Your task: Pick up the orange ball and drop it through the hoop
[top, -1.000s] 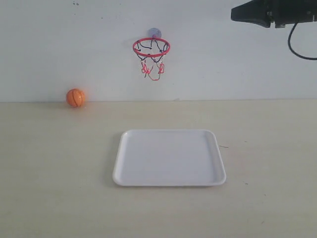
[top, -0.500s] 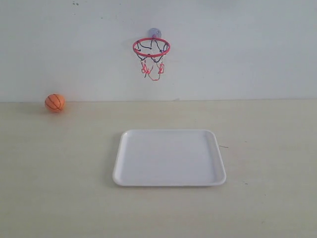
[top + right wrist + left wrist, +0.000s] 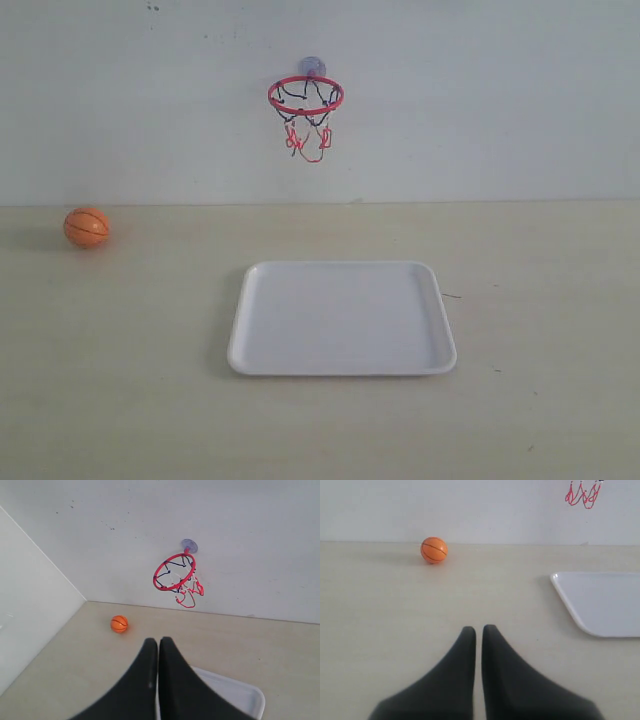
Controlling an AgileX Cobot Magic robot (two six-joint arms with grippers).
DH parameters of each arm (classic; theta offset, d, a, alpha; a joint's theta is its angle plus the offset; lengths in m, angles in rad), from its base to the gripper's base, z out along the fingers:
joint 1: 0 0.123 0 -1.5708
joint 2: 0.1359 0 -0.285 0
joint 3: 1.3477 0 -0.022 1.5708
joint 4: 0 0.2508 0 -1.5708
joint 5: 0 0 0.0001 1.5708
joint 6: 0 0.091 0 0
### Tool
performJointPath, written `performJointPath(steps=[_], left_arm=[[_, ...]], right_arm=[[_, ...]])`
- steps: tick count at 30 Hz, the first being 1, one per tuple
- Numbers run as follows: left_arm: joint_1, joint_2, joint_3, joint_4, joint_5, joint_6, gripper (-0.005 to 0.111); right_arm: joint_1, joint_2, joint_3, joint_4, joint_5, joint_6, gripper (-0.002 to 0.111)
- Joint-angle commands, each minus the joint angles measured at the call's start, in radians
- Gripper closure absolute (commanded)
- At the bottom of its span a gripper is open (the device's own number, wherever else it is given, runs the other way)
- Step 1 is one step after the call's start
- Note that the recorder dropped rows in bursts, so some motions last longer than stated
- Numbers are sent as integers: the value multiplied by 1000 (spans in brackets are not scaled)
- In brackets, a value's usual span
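The orange ball (image 3: 87,228) lies on the table at the far left, near the back wall; it also shows as a small ball (image 3: 434,550) in the left wrist view and as a ball (image 3: 119,624) in the right wrist view. The hoop (image 3: 305,96), red ring with dangling net, hangs on the wall above the tray by its suction cup; the right wrist view sees the hoop (image 3: 174,572) from above. My left gripper (image 3: 478,628) is shut and empty, well short of the ball. My right gripper (image 3: 158,640) is shut and empty, high over the tray. Neither gripper shows in the exterior view.
A white tray (image 3: 342,370) lies empty at the table's middle, below the hoop; its corner (image 3: 570,600) shows in the left wrist view. A side wall (image 3: 30,605) stands beyond the ball. Bare tabletop surrounds the tray.
The ball has rolled left and slightly forward along the table. The black arm seen at the upper right a second ago has left the exterior view.
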Motion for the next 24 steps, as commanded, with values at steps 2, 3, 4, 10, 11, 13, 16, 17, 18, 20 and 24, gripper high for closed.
performJointPath(steps=[2,3,4,10,11,13,16,17,18,20,24], left_arm=[[2,-3,4,-11,-2,3,103],[2,-3,4,-11,-2,3,103],[2,-3,4,-11,-2,3,103],[2,-3,4,-11,-2,3,103],[2,-3,4,-11,-2,3,103],[2,-3,4,-11,-2,3,103],[2,-3,4,-11,-2,3,103],[2,-3,4,-11,-2,3,103],[2,-3,4,-11,-2,3,103],[2,-3,4,-11,-2,3,103],[2,-3,4,-11,-2,3,103]], right_arm=[[-4,10,7,18,2,-2,109],[-4,3,7,18,2,-8,109],[3,-9,9,15,2,-15,109],[92,-143,24,7,178,-82,109],[119,-172,34,7,205,-103,109],[184,-229,63,7,291,-151,109],[290,-311,135,7,422,-203,109],[327,-340,164,7,473,-213,109],[357,-363,189,7,523,-222,109],[422,-419,257,7,628,-245,109],[490,-530,396,7,782,-250,109]])
